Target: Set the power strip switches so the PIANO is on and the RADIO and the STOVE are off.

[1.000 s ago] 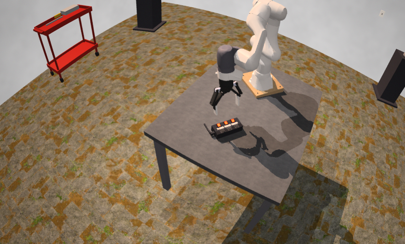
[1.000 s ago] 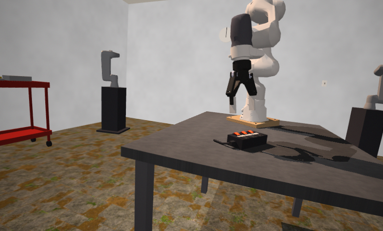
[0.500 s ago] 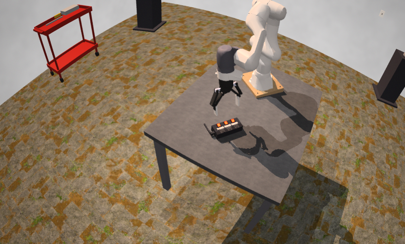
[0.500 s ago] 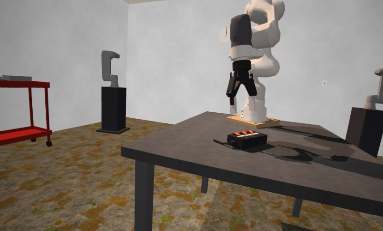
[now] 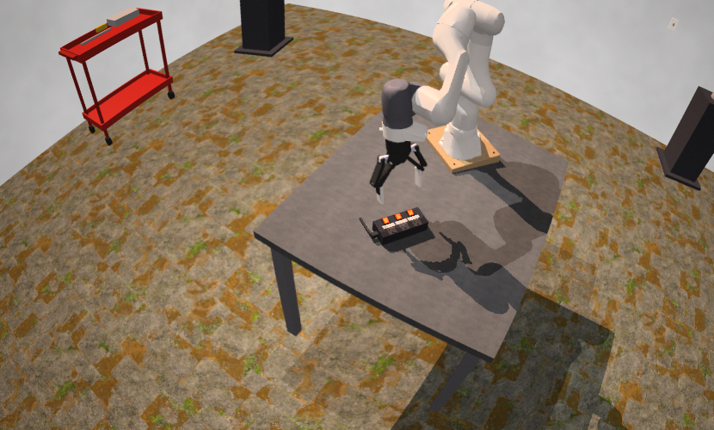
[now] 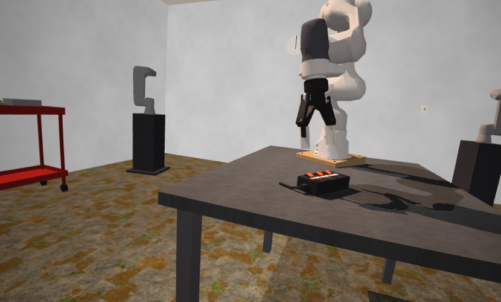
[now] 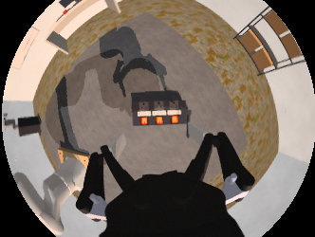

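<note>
A black power strip (image 5: 401, 224) (image 6: 323, 182) (image 7: 158, 111) lies flat on the dark table (image 5: 328, 213) (image 6: 244, 187), right way up, with three orange-red switches in a row on top and white labels beside them. The labels are too small to read. A short black cable stub sticks out of its left end. My gripper (image 5: 398, 187) (image 6: 309, 136) (image 7: 156, 134) is open and empty. It hangs well above the table, between the strip and the arm's base, and touches nothing.
The arm's wooden base plate (image 5: 462, 155) (image 6: 331, 159) is bolted at the table's far side. A red cart (image 5: 116, 69) (image 6: 20, 142) stands far off on the floor. Dark pedestals (image 5: 696, 138) (image 6: 148, 142) stand around the room.
</note>
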